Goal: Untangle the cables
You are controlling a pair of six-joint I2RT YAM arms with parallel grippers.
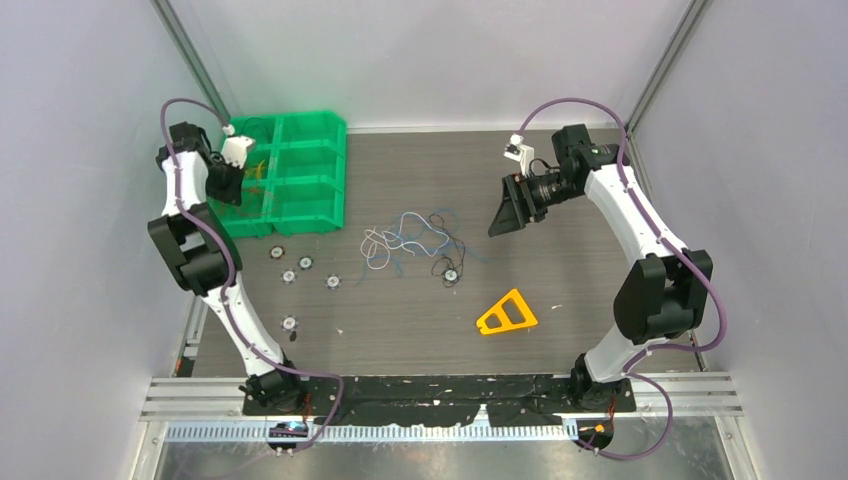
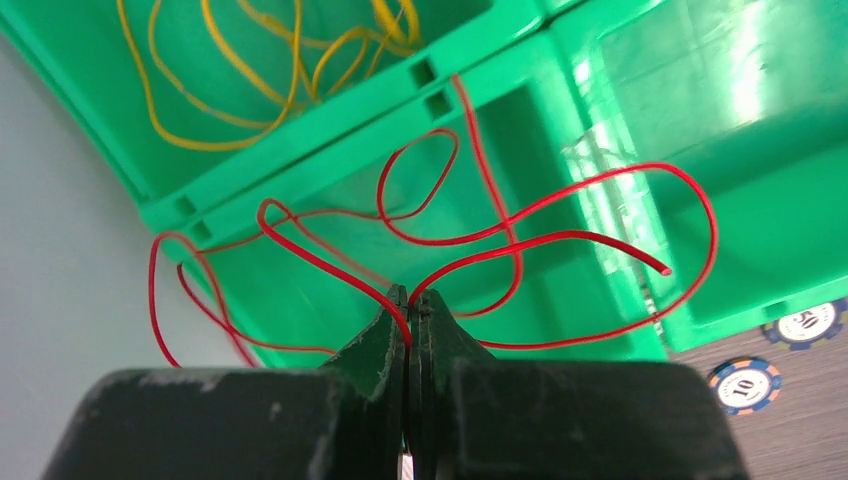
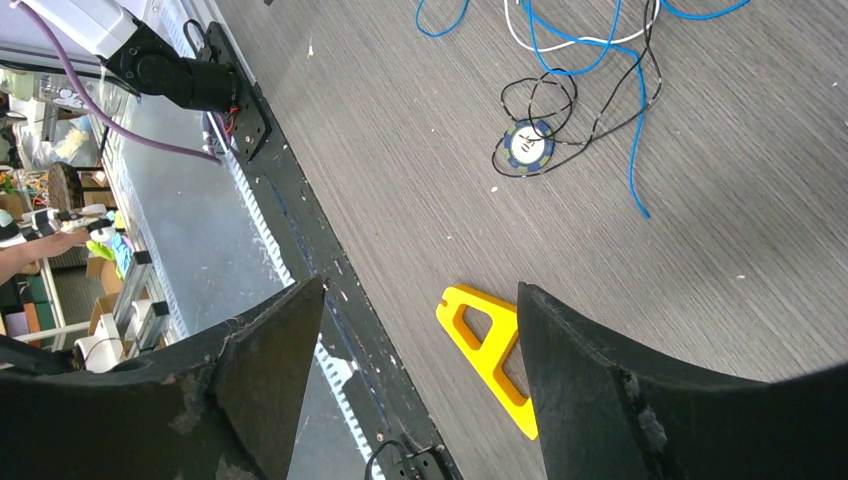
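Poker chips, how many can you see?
6 poker chips: four clustered by the green bin, one alone nearer the front, one among the loose cables. Others may be hidden.

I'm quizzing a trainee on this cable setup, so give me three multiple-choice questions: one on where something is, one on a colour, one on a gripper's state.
1. Where does the tangle of blue, white and black cables lie? A in the green bin; B on the table between the arms; C on the yellow triangle.
2. What colour is the cable held by the left gripper? A red; B blue; C white.
3. How is the right gripper? A shut on a cable; B open and empty; C fully shut.
Answers: B, the top view shows it on the bare tabletop; A, the wrist view shows red wire pinched in shut jaws; B, its fingers stand wide apart with nothing between them.
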